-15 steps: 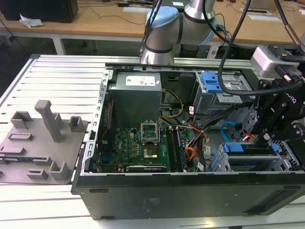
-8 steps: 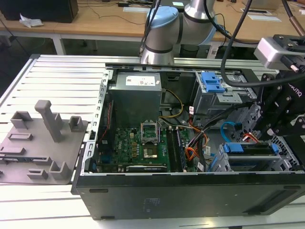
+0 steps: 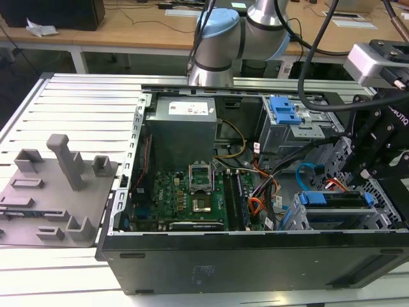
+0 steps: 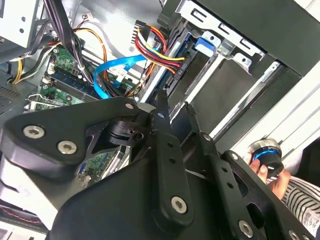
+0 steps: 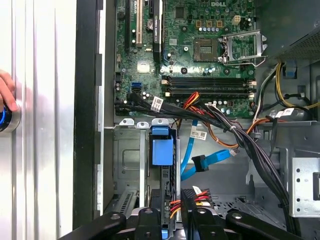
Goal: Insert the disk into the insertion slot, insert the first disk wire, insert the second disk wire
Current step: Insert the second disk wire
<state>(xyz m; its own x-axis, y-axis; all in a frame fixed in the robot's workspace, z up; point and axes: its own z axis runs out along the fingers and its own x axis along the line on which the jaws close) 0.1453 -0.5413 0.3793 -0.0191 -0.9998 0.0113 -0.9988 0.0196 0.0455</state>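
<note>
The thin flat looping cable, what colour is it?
Light blue; the thin flat cable shows best in the first wrist view.

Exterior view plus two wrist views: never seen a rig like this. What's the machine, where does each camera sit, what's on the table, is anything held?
The machine is one robot arm ending in a black gripper. The exterior view watches from a camera off the arm. Both wrist views come from cameras that ride on the arm and look past the gripper.

On the slatted metal table lies an opened computer case, with a grey fixture plate toward the exterior view's left. The disk, in its blue carrier, sits in the insertion slot.

The gripper hangs at the disk's end, beside the orange-red-black wire bundle. The light-blue second disk wire loops nearby. The gripper holds nothing. A person's hand rests on a round button.
</note>
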